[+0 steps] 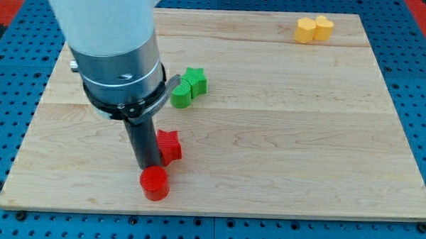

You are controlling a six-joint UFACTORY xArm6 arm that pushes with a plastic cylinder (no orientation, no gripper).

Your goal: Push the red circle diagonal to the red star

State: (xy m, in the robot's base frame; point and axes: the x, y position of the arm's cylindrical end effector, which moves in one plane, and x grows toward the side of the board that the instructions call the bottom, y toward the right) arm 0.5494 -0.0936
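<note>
A: Red circle (pixel 154 183) sits near the board's (pixel 304 158) bottom edge, just below and slightly to the view's left of the red star (pixel 169 145). They look almost touching.

B: And the rod?

A: My tip (pixel 149 165) stands just above the circle and tight against the star's left side, wedged where the two meet. There are no jaws to be apart or together; it's a plain rod, holding nothing.

B: Why there?

A: I judge it's placed to nudge the circle down and off to one side, so it ends cornerwise to the star and not straight under it. It seems close to that already.

B: Anything else, moving right from the star?

A: Two green blocks (pixel 189 87), pressed together, lie above the star and a little to its right; shapes unclear. Two yellow blocks (pixel 314 29), also touching, sit far to the star's upper right, near the top edge. Both pairs are well apart from the push.
</note>
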